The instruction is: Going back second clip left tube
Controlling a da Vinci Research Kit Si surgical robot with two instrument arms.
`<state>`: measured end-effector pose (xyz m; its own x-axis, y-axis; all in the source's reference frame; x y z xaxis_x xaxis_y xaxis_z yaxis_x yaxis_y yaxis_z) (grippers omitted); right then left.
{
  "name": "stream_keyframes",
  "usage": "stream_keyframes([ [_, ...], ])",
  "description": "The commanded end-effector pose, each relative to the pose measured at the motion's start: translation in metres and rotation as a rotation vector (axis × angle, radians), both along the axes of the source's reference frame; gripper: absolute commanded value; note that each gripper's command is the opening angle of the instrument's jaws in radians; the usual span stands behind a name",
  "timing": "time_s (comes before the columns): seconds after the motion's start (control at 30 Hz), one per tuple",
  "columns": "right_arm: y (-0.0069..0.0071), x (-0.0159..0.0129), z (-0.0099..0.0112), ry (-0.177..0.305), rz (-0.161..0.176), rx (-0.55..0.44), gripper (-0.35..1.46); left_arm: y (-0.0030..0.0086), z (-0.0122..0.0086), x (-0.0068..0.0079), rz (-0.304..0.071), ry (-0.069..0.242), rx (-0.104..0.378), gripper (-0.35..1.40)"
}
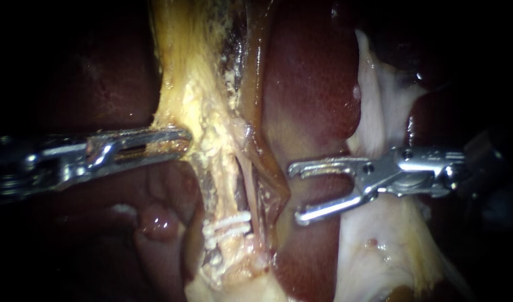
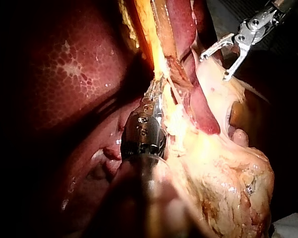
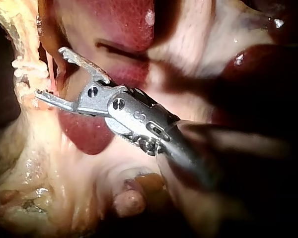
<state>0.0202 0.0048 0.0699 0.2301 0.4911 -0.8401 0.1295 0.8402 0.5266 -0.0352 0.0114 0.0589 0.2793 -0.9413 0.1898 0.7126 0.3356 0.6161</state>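
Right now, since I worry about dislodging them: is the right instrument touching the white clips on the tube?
Apart. The endoscope view shows a plain gap: a fold of tissue lies between the right instrument and the clips.

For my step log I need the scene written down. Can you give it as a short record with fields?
left instrument: shut on the yellowish tissue strand
right instrument: open, holding nothing, in front of the liver
white clips: seated across the tube, lower in the endoscope view than both instruments
right instrument to clips: apart, no contact
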Motion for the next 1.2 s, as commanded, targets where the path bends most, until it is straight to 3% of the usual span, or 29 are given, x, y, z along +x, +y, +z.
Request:
stream_keyframes([
  [0.03,0.0001,0.0,0.0001,0.002,0.003,-0.019,0.6,-0.0001,0.0004,-0.0001,0.0,0.001,-0.003,-0.35],
  [0.2,0.0001,0.0,0.0002,0.011,-0.003,-0.071,0.6,-0.0009,0.0025,-0.0007,-0.004,0.003,-0.015,-0.35],
  [0.37,0.0001,0.0,0.0002,0.017,-0.008,-0.1,0.6,-0.002,0.0059,-0.0017,0.013,0.018,0.015,-0.35],
  [0.57,0.0001,-0.0001,0.0002,0.02,-0.011,-0.117,0.6,-0.0024,0.0087,-0.0031,0.029,0.027,0.034,-0.35],
  [0.8,0.0002,-0.0001,0.0002,0.025,-0.009,-0.139,0.6,-0.003,0.0096,-0.0044,0.041,0.029,0.047,-0.35],
  [1.2,0.0005,-0.0001,0.0001,0.035,-0.005,-0.159,0.6,-0.003,0.0096,-0.0043,0.042,0.029,0.047,-0.35],
])
